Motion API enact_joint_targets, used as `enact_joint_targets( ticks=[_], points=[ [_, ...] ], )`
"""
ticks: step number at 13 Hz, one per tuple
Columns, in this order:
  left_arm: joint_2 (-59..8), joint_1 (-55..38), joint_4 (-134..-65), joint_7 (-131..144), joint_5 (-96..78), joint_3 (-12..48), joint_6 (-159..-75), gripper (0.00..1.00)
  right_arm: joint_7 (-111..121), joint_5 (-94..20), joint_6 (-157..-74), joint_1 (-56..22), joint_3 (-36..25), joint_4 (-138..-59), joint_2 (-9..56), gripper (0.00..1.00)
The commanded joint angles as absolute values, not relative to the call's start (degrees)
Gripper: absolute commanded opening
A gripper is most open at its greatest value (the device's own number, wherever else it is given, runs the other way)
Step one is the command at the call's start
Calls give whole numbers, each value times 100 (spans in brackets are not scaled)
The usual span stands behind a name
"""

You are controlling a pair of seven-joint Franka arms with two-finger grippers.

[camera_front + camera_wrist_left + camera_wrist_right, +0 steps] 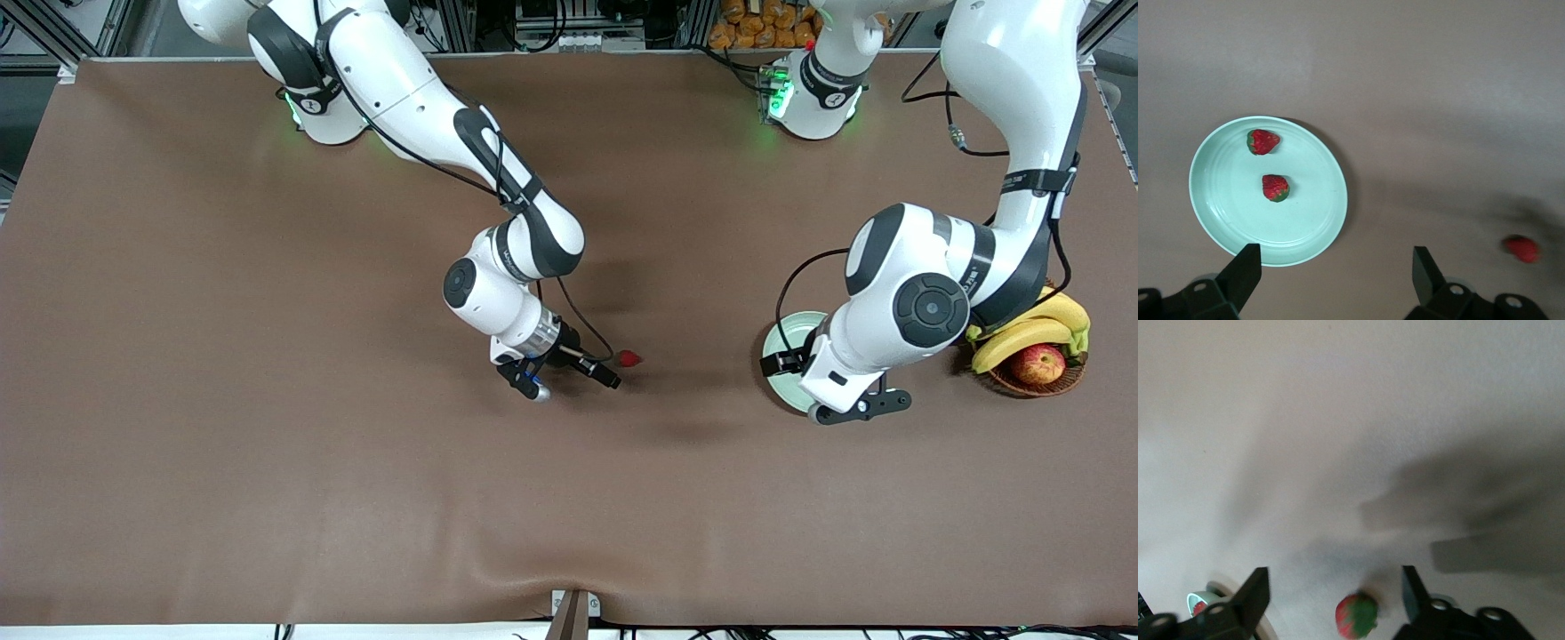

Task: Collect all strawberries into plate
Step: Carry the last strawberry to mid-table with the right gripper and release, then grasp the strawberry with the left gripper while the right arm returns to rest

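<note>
The right gripper (1331, 593), fingers spread apart, hangs over a lone strawberry (629, 358) mid-table, between its fingertips but not gripped. The left gripper (1335, 267), fingers also apart, hovers above the plate (1218, 220), near the basket (1036, 384). Two strawberries (1263, 141) lie in the plate.

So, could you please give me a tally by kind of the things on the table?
Strawberries: 3, with two on the plate and one on the table near the right gripper
Plate: 1
Basket: 1
Apple: 1
Bunch of bananas: 1
Total: 7
</note>
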State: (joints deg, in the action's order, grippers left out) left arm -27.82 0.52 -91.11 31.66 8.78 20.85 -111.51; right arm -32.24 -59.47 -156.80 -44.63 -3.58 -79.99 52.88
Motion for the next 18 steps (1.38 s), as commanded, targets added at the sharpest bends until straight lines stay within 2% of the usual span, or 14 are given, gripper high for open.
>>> enact_joint_targets(
  ticks=[1, 3, 5, 9, 12, 15, 18],
  points=[
    [-2935, -245, -8808, 3226, 826, 2066, -11013, 100, -3191, -6039, -15584, -4194, -413, -7927, 5178, 100],
    [-3032, -430, -8693, 3260, 800, 2065, -11013, 100, -3173, -5994, -15313, -3948, -431, -8155, 4941, 100],
    [-3111, -579, -8561, 3479, 800, 2057, -11021, 100, -3173, -5733, -14445, -3579, -448, -8183, 4668, 100],
    [-3322, -1045, -8280, 4040, 818, 2004, -11065, 100, -3173, -3531, -12424, -2753, -448, -8086, 4045, 100],
    [-3717, -1449, -7981, 4788, 826, 1995, -11188, 100, -3120, -1649, -11131, -2181, -396, -8051, 3360, 100],
    [-3884, -1634, -7963, 5009, 826, 1995, -11522, 100, -3111, -1099, -10137, -1698, -186, -8042, 2613, 100],
    [-3937, -1757, -7963, 5150, 835, 1986, -11680, 100, -2866, -504, -9214, -925, 367, -7954, 1953, 100]
  ],
)
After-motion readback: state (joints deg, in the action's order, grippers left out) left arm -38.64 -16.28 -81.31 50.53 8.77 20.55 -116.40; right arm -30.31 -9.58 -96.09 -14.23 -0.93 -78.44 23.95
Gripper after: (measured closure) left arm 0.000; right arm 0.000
